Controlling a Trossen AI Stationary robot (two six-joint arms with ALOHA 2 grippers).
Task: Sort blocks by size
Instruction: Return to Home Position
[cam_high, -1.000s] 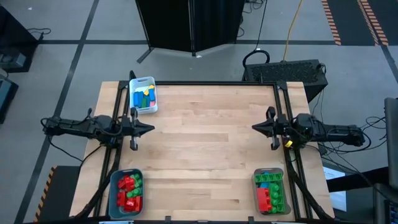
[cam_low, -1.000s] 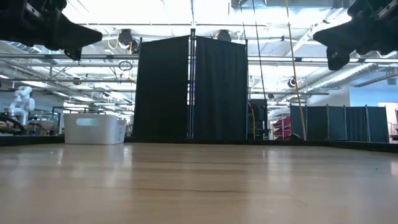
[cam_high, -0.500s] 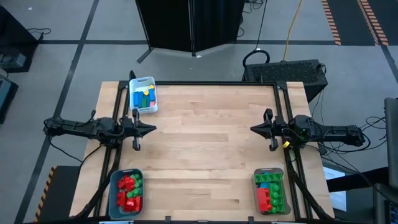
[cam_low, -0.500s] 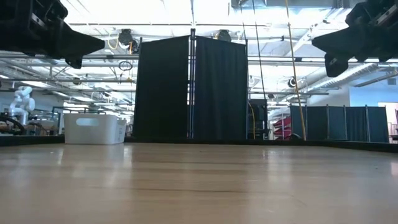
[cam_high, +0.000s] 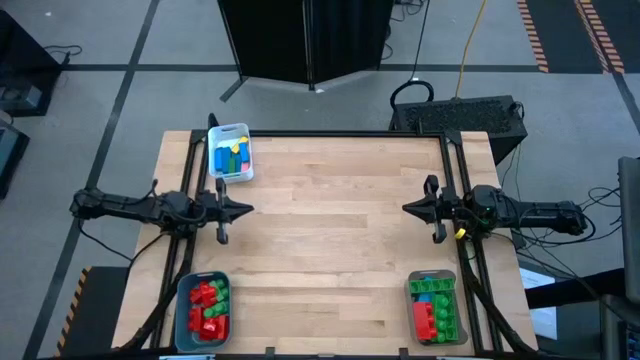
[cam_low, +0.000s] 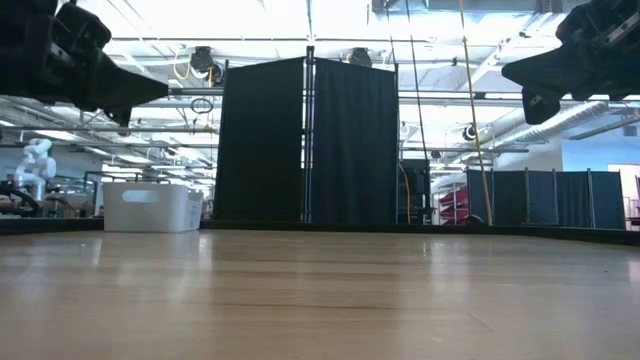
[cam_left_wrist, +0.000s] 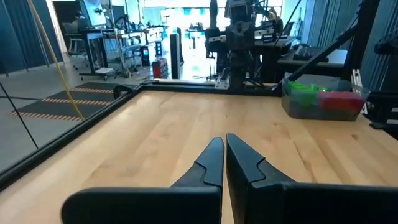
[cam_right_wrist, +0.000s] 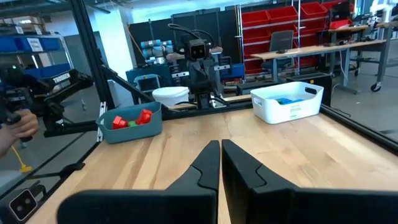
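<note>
**tablewatcher:** Three bins, and each one sits at a corner of the table (cam_high: 330, 235). The white bin (cam_high: 229, 129) is far-left, the teal bin (cam_high: 181, 312) is near-left and the clear bin (cam_high: 432, 274) is near-right. A black rail (cam_high: 340, 134) runs along the far edge and down both sides. The whole middle is plain wood, so there's lots of room between the arms.

**brickfan:** Where are the claws?

**tablewatcher:** The left gripper (cam_high: 247, 209) pokes in just over the left edge, about halfway along it. The right gripper (cam_high: 405, 207) mirrors it from the right edge, and the two are well apart and pointing at each other. In the low view both hang high above the wood. Both wrist views show the fingers pressed together with only a thin seam between them, and they're pinching nothing.

**brickfan:** And the blocks (cam_high: 208, 306)?

**tablewatcher:** They're all in the bins. The teal bin is mostly red with a bit of green. The white bin has blue, green and a touch of yellow. The clear bin has blue at its far end, then red and green, and those look chunkier. They're small studded bricks, piled loosely.
</note>
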